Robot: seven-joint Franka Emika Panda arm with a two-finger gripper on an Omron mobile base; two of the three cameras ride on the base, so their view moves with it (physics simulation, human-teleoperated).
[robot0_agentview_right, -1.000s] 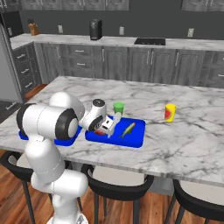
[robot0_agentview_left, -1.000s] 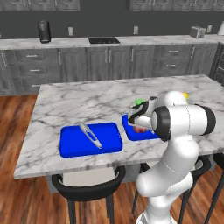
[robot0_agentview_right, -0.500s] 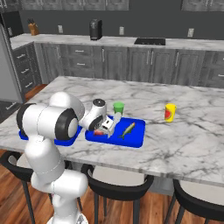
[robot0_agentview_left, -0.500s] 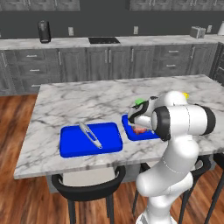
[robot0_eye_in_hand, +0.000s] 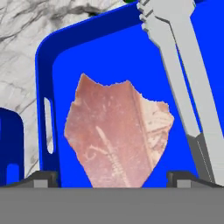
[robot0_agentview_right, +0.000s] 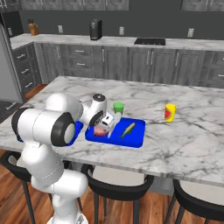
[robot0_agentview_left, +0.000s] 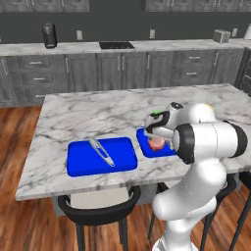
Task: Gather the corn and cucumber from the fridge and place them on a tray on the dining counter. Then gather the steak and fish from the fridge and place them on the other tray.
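Hand view first: the flat pink-red steak slab with paler marbling (robot0_eye_in_hand: 117, 133) is lying on the floor of a shallow bright-blue rectangular tray (robot0_eye_in_hand: 43, 78), near the tray's rim that has the slot handle cut into it. The two-finger gripper (robot0_eye_in_hand: 113, 178) hangs right over the meat with its dark tips spread wide, one on each side of the steak, and nothing is pinched between them, so the steak is just sitting on the tray by itself. A grey metal tongs-like thing (robot0_eye_in_hand: 183, 78) lies on the same tray beside the steak.

From the right base view you can see that tray (robot0_agentview_right: 135, 142) on the white grey-veined marble dining counter (robot0_agentview_right: 175, 135), with the steak (robot0_agentview_right: 99, 131) at its left end under the gripper (robot0_agentview_right: 106, 124) and a small yellowish-silver fish (robot0_agentview_right: 127, 129) lying on the blue further right, apart from the steak. A little green cup (robot0_agentview_right: 118, 107) stands just behind the tray, and a yellow and red can (robot0_agentview_right: 170, 112) stands well off to the right.

Left base view shows the second bright-blue tray (robot0_agentview_left: 83, 164) next to the first, with another long grey utensil (robot0_agentview_left: 100, 151) lying on it. A dark round stool (robot0_agentview_left: 98, 206) stands at the counter's near edge.
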